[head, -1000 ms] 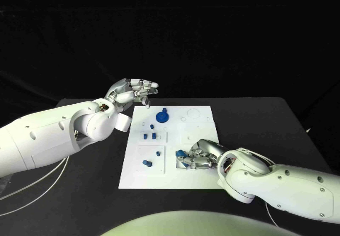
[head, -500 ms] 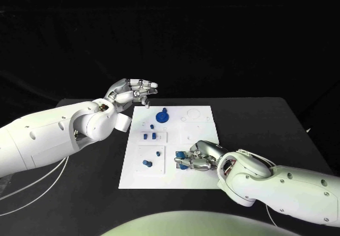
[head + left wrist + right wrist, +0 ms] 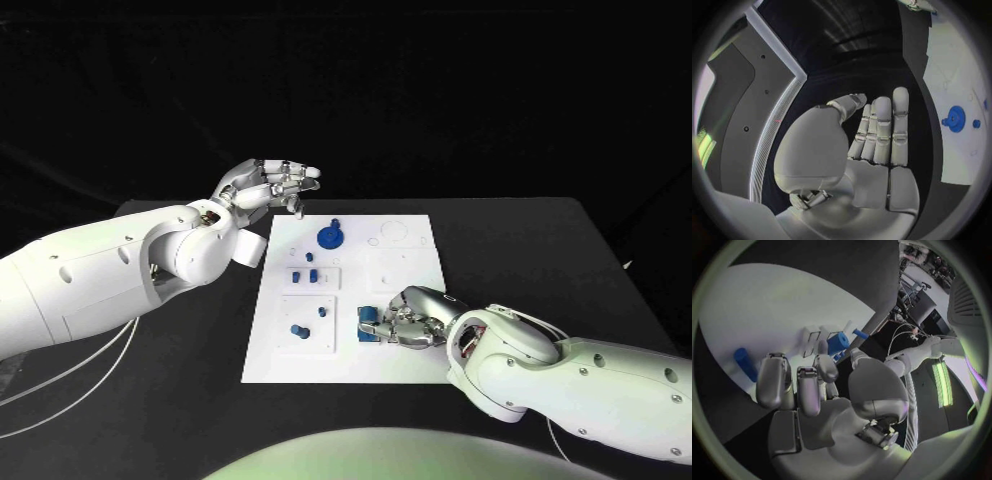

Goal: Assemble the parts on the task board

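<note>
Head view | right hand (image 3: 405, 318) low on the task board (image 3: 277, 350), fingers curled – hold unclear | left hand (image 3: 268, 186) raised beyond board – fingers apart, empty

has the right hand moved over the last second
Yes. The right hand has risen a little over the blue parts on the task board.

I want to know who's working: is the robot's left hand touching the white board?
No, the left hand is raised beyond the task board's far left corner, with nothing in its fingers.
</note>
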Tool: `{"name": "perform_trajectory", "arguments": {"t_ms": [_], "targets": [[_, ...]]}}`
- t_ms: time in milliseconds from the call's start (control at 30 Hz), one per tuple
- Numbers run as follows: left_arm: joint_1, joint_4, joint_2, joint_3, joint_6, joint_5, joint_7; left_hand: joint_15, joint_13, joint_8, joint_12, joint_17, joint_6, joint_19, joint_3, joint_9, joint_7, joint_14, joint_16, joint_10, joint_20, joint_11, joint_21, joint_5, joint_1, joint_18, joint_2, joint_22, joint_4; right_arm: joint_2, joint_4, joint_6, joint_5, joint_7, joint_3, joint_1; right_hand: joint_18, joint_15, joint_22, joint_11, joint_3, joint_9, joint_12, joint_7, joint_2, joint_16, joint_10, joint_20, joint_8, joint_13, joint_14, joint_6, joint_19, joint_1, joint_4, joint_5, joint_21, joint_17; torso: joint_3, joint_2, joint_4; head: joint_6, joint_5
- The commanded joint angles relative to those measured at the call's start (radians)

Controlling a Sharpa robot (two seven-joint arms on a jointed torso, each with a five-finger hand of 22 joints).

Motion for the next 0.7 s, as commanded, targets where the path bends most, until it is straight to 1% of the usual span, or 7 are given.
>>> {"name": "perform_trajectory", "arguments": {"t_ms": [33, 167, 200, 300, 367, 567, 700], "targets": [[0.000, 0.001, 0.000, 0.001, 0.011, 0.005, 0.005, 0.002, -0.001, 0.003, 0.002, -0.001, -0.009, 0.003, -0.004, -0.001, 0.000, -0.006, 0.007, -0.005, 0.006, -0.001, -0.006, 0.006, -0.007, 0.015, 0.005, -0.001, 0.000, -0.001, 0.001, 0.034, -0.016, 0.003, 0.000, -0.001, -0.015, -0.008, 0.137, 0.000, -0.008, 0.003, 0.001, -0.006, -0.001, -0.002, 0.006, -0.004, -0.003, 0.004, 0.059, -0.001, 0.002, 0.054, 0.000, 0.010, -0.006, 0.012, -0.0006, 0.000, 0.0003, 0.000, 0.000], [0.000, 0.001, 0.000, 0.001, 0.011, 0.005, 0.005, 0.002, -0.001, 0.003, 0.002, -0.001, -0.009, 0.003, -0.004, -0.001, 0.000, -0.006, 0.007, -0.005, 0.006, -0.001, -0.006, 0.006, -0.007, 0.015, 0.005, -0.001, 0.000, 0.000, -0.005, 0.043, -0.019, 0.004, 0.000, -0.001, -0.015, -0.009, 0.139, -0.001, 0.006, 0.003, 0.000, -0.007, 0.011, -0.001, 0.009, -0.005, -0.010, 0.010, 0.059, -0.002, 0.003, 0.166, -0.004, 0.021, -0.010, 0.013, -0.0006, 0.000, 0.0002, 0.000, -0.001], [0.000, 0.001, 0.000, 0.001, 0.012, 0.005, 0.005, 0.002, -0.001, 0.003, 0.002, -0.001, -0.009, 0.003, -0.004, -0.001, 0.000, -0.006, 0.007, -0.005, 0.006, -0.001, -0.006, 0.006, -0.007, 0.015, 0.005, -0.001, 0.000, 0.001, -0.007, 0.044, -0.019, 0.003, 0.000, -0.001, -0.015, -0.009, 0.140, -0.001, 0.012, 0.002, 0.001, -0.008, 0.015, -0.001, 0.011, -0.005, -0.012, 0.012, 0.059, -0.001, 0.003, 0.187, -0.004, 0.005, -0.009, 0.013, -0.0006, 0.000, 0.0007, 0.000, -0.001], [0.000, 0.001, 0.000, 0.001, 0.011, 0.005, 0.005, 0.002, -0.001, 0.003, 0.002, -0.001, -0.009, 0.003, -0.004, -0.001, 0.000, -0.006, 0.007, -0.005, 0.006, -0.001, -0.006, 0.006, -0.007, 0.015, 0.005, -0.001, 0.000, 0.006, -0.018, 0.048, -0.023, 0.000, 0.000, 0.000, -0.015, -0.011, 0.141, -0.003, 0.026, 0.001, 0.009, -0.009, 0.027, -0.001, 0.016, -0.006, -0.014, 0.020, 0.059, 0.002, 0.004, 0.216, -0.006, 0.000, -0.009, 0.015, -0.0005, 0.000, 0.0011, -0.001, -0.001], [0.000, 0.001, 0.000, 0.000, 0.011, 0.005, 0.005, 0.002, -0.001, 0.003, 0.002, -0.001, -0.009, 0.003, -0.004, -0.001, 0.000, -0.006, 0.007, -0.005, 0.006, -0.001, -0.006, 0.006, -0.007, 0.015, 0.005, -0.001, 0.000, 0.010, -0.026, 0.050, -0.026, -0.002, 0.000, 0.000, -0.016, -0.011, 0.143, -0.003, 0.042, 0.000, 0.012, -0.009, 0.033, 0.000, 0.019, -0.007, -0.018, 0.025, 0.060, 0.004, 0.005, 0.243, -0.006, -0.024, -0.009, 0.017, -0.0006, 0.000, 0.0008, -0.001, -0.002], [0.000, 0.001, 0.000, 0.000, 0.012, 0.005, 0.005, 0.002, -0.001, 0.003, 0.002, -0.001, -0.009, 0.003, -0.004, -0.001, 0.000, -0.006, 0.007, -0.005, 0.006, -0.001, -0.006, 0.006, -0.007, 0.015, 0.005, -0.001, 0.000, 0.012, -0.038, 0.051, -0.030, -0.006, 0.000, 0.001, -0.016, -0.013, 0.144, -0.005, 0.070, -0.002, 0.017, -0.011, 0.042, 0.000, 0.023, -0.008, -0.021, 0.031, 0.060, 0.007, 0.006, 0.272, -0.005, -0.028, -0.010, 0.018, -0.0008, 0.000, 0.0011, -0.003, -0.002], [0.000, 0.002, -0.002, 0.000, 0.011, 0.005, 0.005, 0.002, -0.001, 0.003, 0.002, -0.001, -0.009, 0.003, -0.004, -0.001, 0.000, -0.006, 0.007, -0.005, 0.006, -0.001, -0.006, 0.006, -0.007, 0.015, 0.005, -0.001, 0.000, 0.003, -0.037, 0.053, -0.028, -0.005, 0.000, 0.001, -0.016, -0.013, 0.144, -0.005, 0.076, -0.003, 0.018, -0.011, 0.036, 0.000, 0.024, -0.008, -0.023, 0.033, 0.060, 0.007, 0.005, 0.277, -0.006, -0.021, -0.011, 0.019, -0.0007, 0.000, 0.0008, -0.004, 0.000]]}}
